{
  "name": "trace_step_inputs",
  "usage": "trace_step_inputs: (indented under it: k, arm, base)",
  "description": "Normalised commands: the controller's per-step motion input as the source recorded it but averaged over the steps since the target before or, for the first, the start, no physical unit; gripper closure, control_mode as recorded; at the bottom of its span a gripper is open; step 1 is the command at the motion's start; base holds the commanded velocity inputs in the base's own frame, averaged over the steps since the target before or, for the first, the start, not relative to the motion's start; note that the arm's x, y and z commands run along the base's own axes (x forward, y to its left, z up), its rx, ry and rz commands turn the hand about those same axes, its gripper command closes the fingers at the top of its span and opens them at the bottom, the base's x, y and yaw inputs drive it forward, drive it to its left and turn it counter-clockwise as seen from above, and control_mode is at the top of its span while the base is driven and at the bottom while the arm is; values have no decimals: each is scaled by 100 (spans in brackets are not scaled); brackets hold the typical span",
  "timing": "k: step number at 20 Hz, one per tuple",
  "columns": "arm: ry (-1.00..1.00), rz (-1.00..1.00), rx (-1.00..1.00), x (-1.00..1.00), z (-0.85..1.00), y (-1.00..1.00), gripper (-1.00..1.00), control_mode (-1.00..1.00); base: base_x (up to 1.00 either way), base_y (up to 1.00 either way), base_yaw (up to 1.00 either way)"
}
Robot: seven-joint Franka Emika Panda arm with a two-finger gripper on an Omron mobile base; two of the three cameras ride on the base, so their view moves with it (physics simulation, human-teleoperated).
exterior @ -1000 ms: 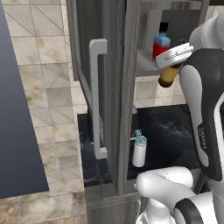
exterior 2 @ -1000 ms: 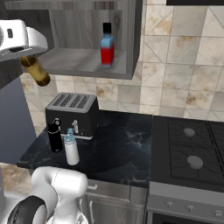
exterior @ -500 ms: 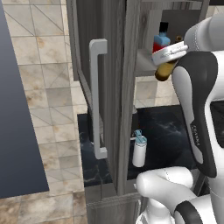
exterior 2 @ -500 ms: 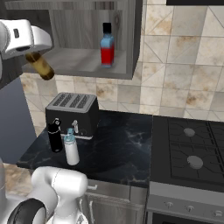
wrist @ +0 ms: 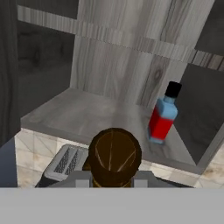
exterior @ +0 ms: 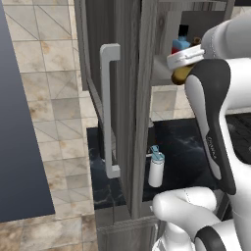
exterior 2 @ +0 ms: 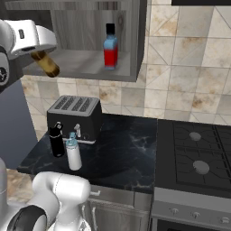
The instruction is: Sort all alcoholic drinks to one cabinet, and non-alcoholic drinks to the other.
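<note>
The amber beer bottle (exterior 2: 45,64) is pinched in the gripper (exterior 2: 34,50), held in the air just in front of the open wall cabinet (exterior 2: 85,61), level with its shelf. In the right base view it slants, its visible end pointing down and toward the cabinet; the other end is hidden inside the hand. In the left base view most of the bottle (exterior: 182,74) is covered by the arm, with just a brown patch showing below the white hand and the brown neck end above it. The hand view looks straight along the bottle's long axis, so it appears as a round brown disc (wrist: 114,157) facing the camera; the fingers themselves are hard to make out there.

The red bottle (exterior 2: 110,48) with blue shoulders stands upright on the shelf, toward its right side. The left base view alone shows the cabinet door (exterior: 122,108) swung open, edge-on, with its pale bar handle (exterior: 109,110).

Below, on the dark counter (exterior 2: 122,151), the white bottle (exterior 2: 73,152) and the black bottle (exterior 2: 56,140) stand upright beside each other in front of a toaster (exterior 2: 74,116).
</note>
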Motion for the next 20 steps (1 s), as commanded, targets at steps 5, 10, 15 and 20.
trace_step_inputs:
  k: [5, 10, 15, 20]
  arm:
    - [0, -2, 0, 16, 0, 0, 100, -100]
    - [0, -2, 0, 13, 0, 0, 100, -100]
    - [0, -2, 0, 11, 0, 0, 100, -100]
    - [0, -2, 0, 10, -4, 0, 100, -100]
  base:
    - [0, 0, 0]
    - [0, 0, 0]
    - [0, 0, 0]
    - [0, 0, 0]
